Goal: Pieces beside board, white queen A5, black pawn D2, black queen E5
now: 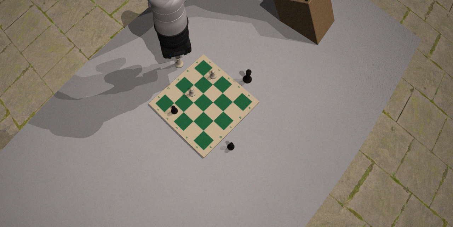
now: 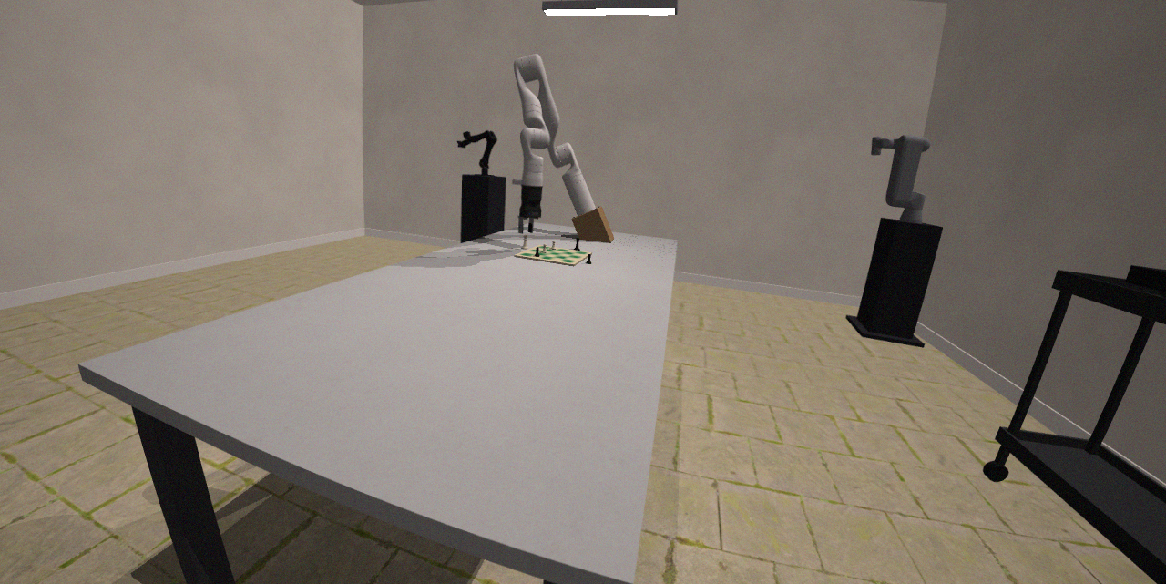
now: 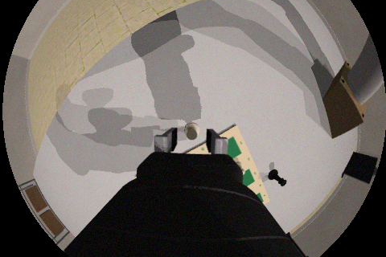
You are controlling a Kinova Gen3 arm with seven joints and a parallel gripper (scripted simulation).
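Beneath the wide-open, unladen hand [image 2: 526, 229] [image 3: 191, 136], the upright white queen [image 1: 178, 63] [image 2: 525, 240] [image 3: 191, 131], beside the board [image 1: 203, 154] [image 2: 547, 260] [image 3: 262, 193].

In the top view we see the green-and-cream board [image 1: 203, 102] [image 2: 562, 258] [image 3: 238, 132] lying flat near the middle of the frame, turned cornerwise. We find the cream-coloured white queen [image 1: 178, 64] [image 2: 525, 241] [image 3: 191, 131] upright off its upper-left edge, its top hidden from above. We see the glossy, dark black queen [image 1: 247, 77] [image 2: 577, 244] [image 3: 277, 177] upright off the upper-right edge, and the shorter black pawn [image 1: 230, 146] [image 2: 588, 260] upright off the lower-right edge.
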